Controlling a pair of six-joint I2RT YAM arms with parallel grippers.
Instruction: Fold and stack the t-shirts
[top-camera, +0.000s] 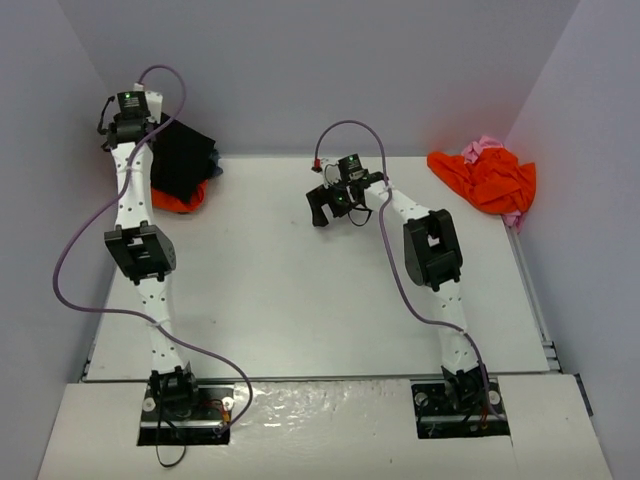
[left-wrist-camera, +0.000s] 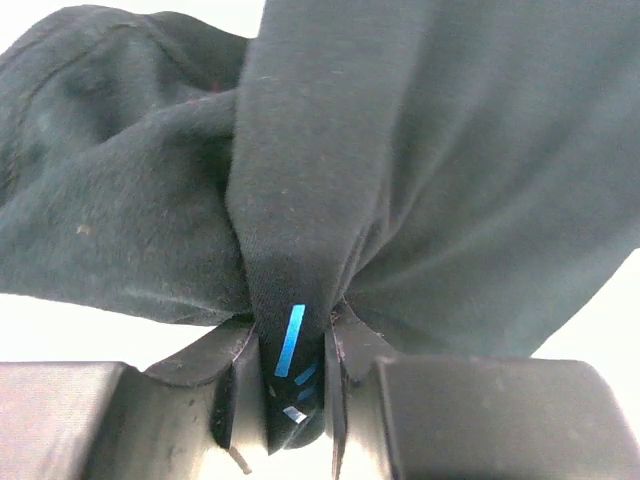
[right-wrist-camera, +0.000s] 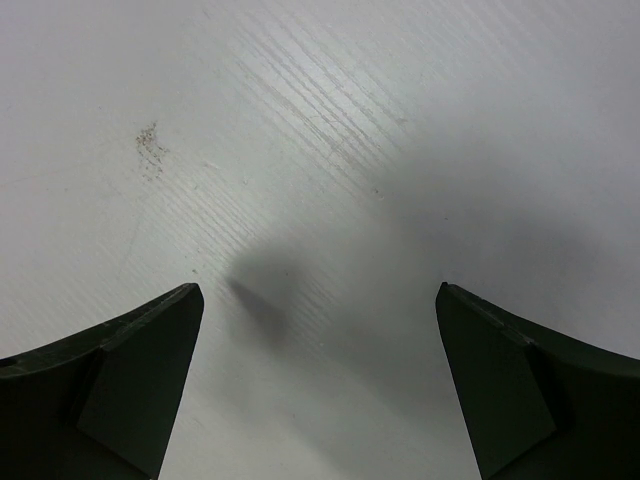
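Pinching a fold of the black t-shirt (top-camera: 183, 150) between its fingers, the left gripper (left-wrist-camera: 290, 330) sits at the far left corner of the table (top-camera: 300, 300), at the end of an arm stretched well forward. In the left wrist view its jaws stand narrow, with dark cloth wedged in the gap between them and bulging out to both sides above. A few small blue marks (left-wrist-camera: 291, 342) show on the pinched fold.

From above, the black t-shirt hangs from the left gripper close to the back wall. It hangs over the left orange t-shirt (top-camera: 178, 199), whose edge peeks out along its near side. A sliver of the blue-grey t-shirt (top-camera: 216, 165) shows at the black t-shirt's right edge, touching the black cloth.

Right of centre, the right gripper (right-wrist-camera: 315, 290) is held over the white tabletop, well apart from every shirt. Its fingers (right-wrist-camera: 130, 385) are spread wide, with only wood-grained table surface between them. That surface carries a faint smudge (right-wrist-camera: 150, 150) and a soft shadow.

In the far right corner the right orange t-shirt (top-camera: 485, 180) lies crumpled. The pink t-shirt (top-camera: 487, 148) touches it, showing at its far edge and again at its right side by the wall.
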